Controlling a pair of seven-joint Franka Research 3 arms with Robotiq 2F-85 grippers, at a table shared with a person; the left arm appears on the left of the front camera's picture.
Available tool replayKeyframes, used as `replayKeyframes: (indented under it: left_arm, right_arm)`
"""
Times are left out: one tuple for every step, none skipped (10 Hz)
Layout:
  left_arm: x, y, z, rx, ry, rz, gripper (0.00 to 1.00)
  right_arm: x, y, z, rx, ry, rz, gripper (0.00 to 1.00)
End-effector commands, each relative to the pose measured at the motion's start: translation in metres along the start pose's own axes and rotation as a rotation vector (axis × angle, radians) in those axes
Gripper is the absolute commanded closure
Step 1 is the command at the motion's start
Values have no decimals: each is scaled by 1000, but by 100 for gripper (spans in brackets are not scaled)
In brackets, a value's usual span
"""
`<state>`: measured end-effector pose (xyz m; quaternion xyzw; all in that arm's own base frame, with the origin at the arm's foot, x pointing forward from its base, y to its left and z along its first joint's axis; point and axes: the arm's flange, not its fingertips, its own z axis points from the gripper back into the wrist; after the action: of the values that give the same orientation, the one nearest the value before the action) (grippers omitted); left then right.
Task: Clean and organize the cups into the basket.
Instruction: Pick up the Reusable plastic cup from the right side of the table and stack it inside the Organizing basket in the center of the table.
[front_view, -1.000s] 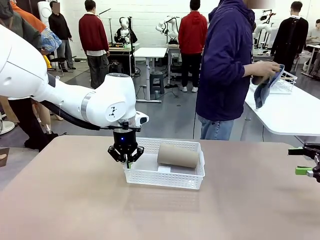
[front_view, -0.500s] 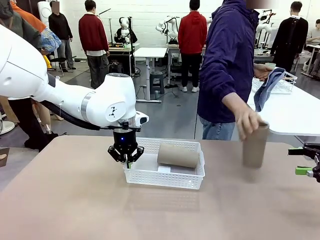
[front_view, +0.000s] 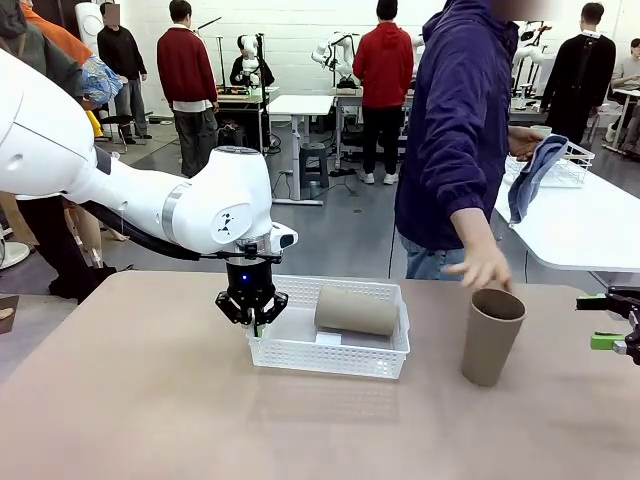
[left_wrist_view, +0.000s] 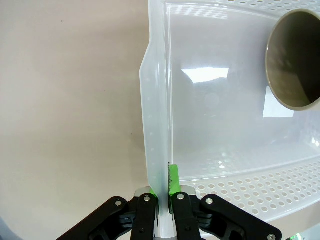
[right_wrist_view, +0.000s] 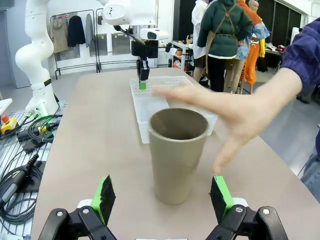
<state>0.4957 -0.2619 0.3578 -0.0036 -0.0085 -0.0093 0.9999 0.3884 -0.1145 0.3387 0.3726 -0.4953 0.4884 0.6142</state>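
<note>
The tall tan-brown matte cup (front_view: 492, 336), carried in the air half a second earlier, is now set upright on the beige table (front_view: 150, 400); the person's hand (front_view: 482, 268) is lifted off it and spread just above its rim; well to its left, the shallow white lattice plastic basket (front_view: 330, 358) is unmoved, and a second tan-brown cup (front_view: 357, 311) is laid on its side inside; the basket's left end wall is pinched by the left gripper (front_view: 256, 320); the right gripper (front_view: 604, 321) is held wide open near the table's right edge, with the upright cup ahead of it, untouched.
</note>
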Motion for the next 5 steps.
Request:
replayKeyframes:
  left_arm:
    - [1, 0, 2, -1, -5, -1, 100]
    - [1, 0, 2, -1, -5, -1, 100]
    - [1, 0, 2, -1, -5, -1, 100]
    - [1, 0, 2, -1, -5, -1, 100]
    - [1, 0, 2, -1, -5, -1, 100]
  right_arm:
    - [1, 5, 0, 0, -5, -1, 0]
    - [1, 5, 0, 0, -5, -1, 0]
    - [1, 5, 0, 0, -5, -1, 0]
    - [0, 0, 0, 0, 0, 0, 0]
    - [-13, -6, -14, 31, 19, -17, 0]
